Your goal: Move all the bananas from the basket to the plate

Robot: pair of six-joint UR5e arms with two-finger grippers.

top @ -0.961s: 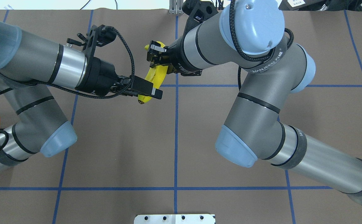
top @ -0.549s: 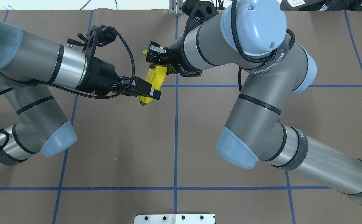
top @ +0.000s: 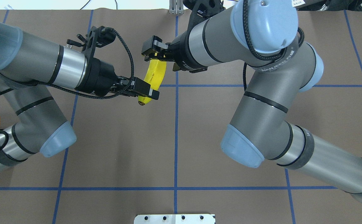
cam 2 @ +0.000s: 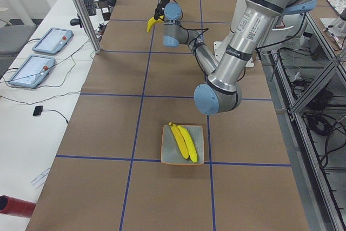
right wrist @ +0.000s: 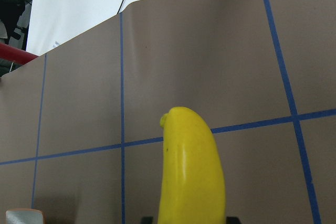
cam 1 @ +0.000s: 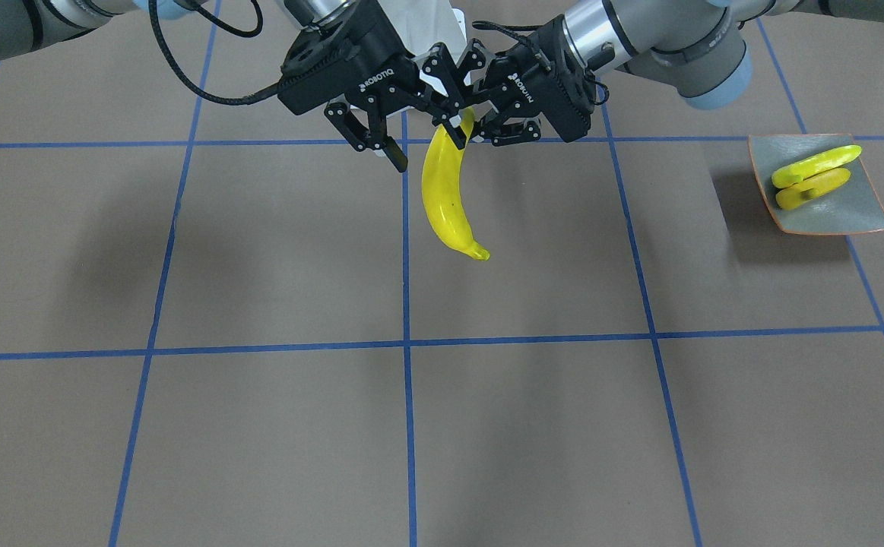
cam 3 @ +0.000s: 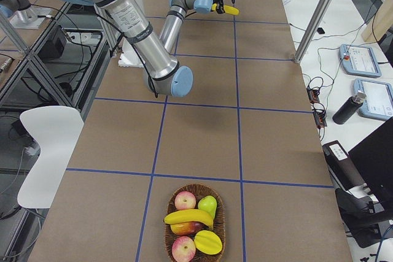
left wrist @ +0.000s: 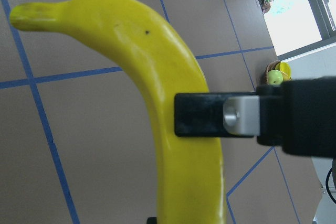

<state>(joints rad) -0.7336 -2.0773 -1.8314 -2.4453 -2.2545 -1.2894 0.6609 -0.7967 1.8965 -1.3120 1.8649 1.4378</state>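
Jaws of left gripper (top: 152, 92) clamp banana (cam 1: 445, 197); right gripper (cam 1: 422, 144) gapes alongside.

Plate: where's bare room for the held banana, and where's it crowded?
There is a bare strip on the plate between the two bananas and its operator-side rim. The robot-side half is crowded: both lie side by side there.

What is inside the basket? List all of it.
The basket holds one banana across the middle, three reddish apples, a green fruit and a yellow fruit. The banana partly covers one apple; anything beneath the pile cannot be seen.
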